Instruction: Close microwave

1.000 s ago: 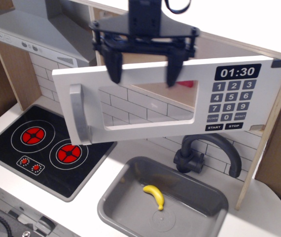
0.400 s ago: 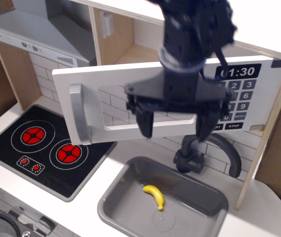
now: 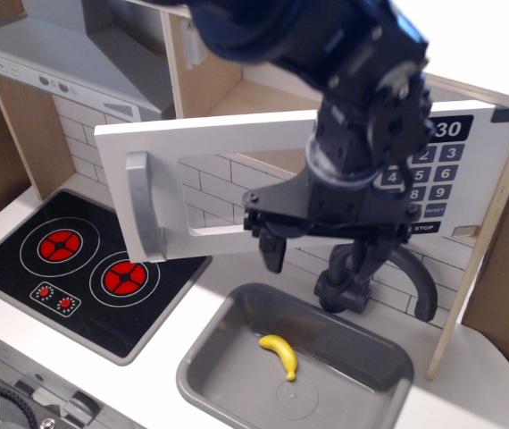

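Note:
The microwave (image 3: 192,170) is a wooden toy one with a wide light-grey door that stands swung open toward me. The door has a clear window, a vertical grey handle (image 3: 141,205) at its left end, and a black display with a grey keypad (image 3: 433,170) at the right, partly hidden by my arm. My gripper (image 3: 320,255) hangs in front of the door's lower edge, right of the middle. Its two black fingers (image 3: 273,252) point down and stand wide apart, holding nothing.
A grey slanted range hood (image 3: 58,58) is at the upper left above a black hob (image 3: 85,268) with red rings. A grey sink (image 3: 237,375) below holds a yellow banana (image 3: 280,354). A dark faucet (image 3: 388,268) stands behind it. A wooden side panel (image 3: 504,268) is on the right.
My gripper has come down and forward from above the door's top edge to in front of its lower edge, drifting right. The door has not visibly moved.

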`<state>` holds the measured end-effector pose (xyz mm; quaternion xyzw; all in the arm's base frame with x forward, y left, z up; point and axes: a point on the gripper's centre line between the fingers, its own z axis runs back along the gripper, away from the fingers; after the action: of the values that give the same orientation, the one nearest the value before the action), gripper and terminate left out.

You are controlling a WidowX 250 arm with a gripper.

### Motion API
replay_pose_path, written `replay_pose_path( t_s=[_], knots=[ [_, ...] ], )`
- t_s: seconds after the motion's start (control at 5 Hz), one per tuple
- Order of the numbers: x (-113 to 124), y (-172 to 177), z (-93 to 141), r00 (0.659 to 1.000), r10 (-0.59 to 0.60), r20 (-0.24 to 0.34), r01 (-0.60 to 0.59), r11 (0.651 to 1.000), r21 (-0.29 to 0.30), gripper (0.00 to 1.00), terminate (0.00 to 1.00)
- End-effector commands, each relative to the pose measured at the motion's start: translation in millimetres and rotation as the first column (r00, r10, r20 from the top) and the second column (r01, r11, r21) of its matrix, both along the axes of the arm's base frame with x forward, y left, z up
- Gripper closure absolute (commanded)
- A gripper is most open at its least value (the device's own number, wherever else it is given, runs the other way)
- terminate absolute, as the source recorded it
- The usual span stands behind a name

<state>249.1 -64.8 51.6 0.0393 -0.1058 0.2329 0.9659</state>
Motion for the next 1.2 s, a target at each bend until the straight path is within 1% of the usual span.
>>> replay_pose_path(
  t_s=[0.0,0.2,0.4,0.6,0.8,1.0],
  knots=[
    [9,38,-7,0.997,0.021,0.075,-0.021,1.0,0.003,0.0,0.0],
    [13,58,-9,0.99,0.0,0.138,-0.002,1.0,0.012,0.0,0.0],
    [26,83,-2,0.98,-0.038,0.197,0.049,0.997,-0.051,0.0,0.0],
    [38,99,-2,0.971,-0.055,0.232,0.073,0.995,-0.074,0.0,0.0],
    [54,104,-5,0.966,-0.074,0.247,0.094,0.993,-0.071,0.0,0.0],
    [68,104,-7,0.966,-0.054,0.252,0.074,0.995,-0.073,0.0,0.0]
  ],
)
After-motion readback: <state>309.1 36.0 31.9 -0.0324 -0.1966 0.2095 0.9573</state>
